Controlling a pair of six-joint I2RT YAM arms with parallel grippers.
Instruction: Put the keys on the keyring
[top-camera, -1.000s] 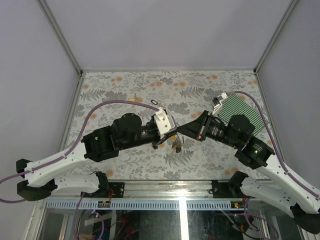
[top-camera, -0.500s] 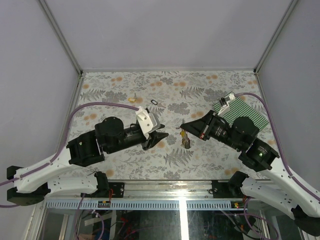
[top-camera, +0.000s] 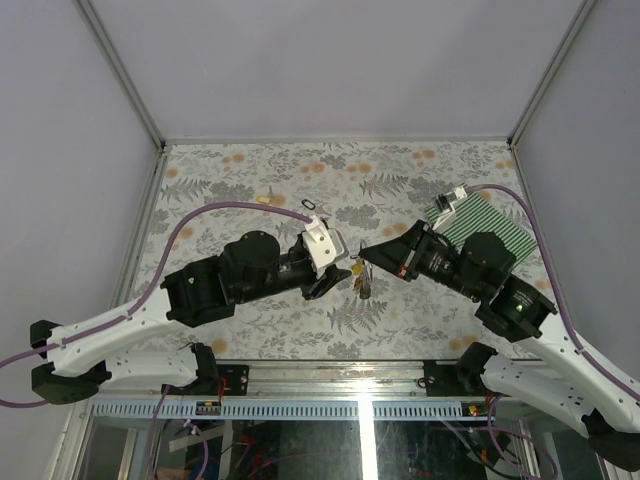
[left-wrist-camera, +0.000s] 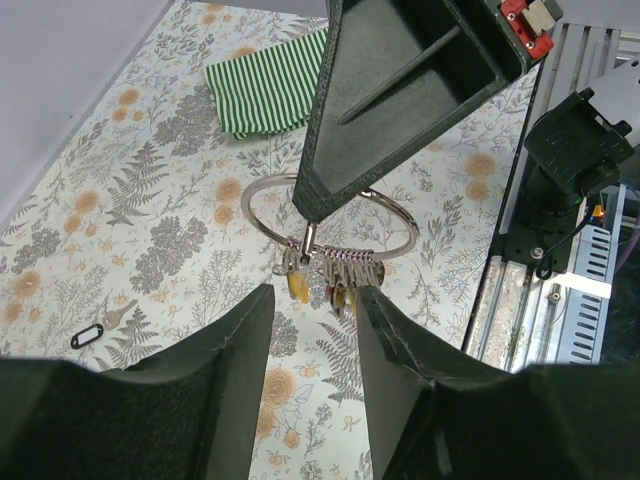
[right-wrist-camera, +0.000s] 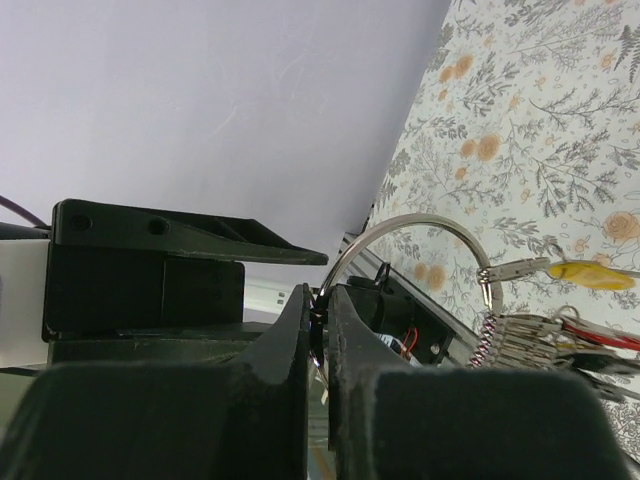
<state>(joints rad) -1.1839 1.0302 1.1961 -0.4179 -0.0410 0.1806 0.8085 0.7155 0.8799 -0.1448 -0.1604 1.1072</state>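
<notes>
While my right gripper pinches the keyring aloft on edge, the keys bunched and dangling beneath it, my left gripper stands partly open, nearest them, the bunch just beyond its tips, straight ahead.

One keyring, perhaps five keys, one striped cloth, one dark oval loop

No readable text, label, brand or number anywhere.
</notes>
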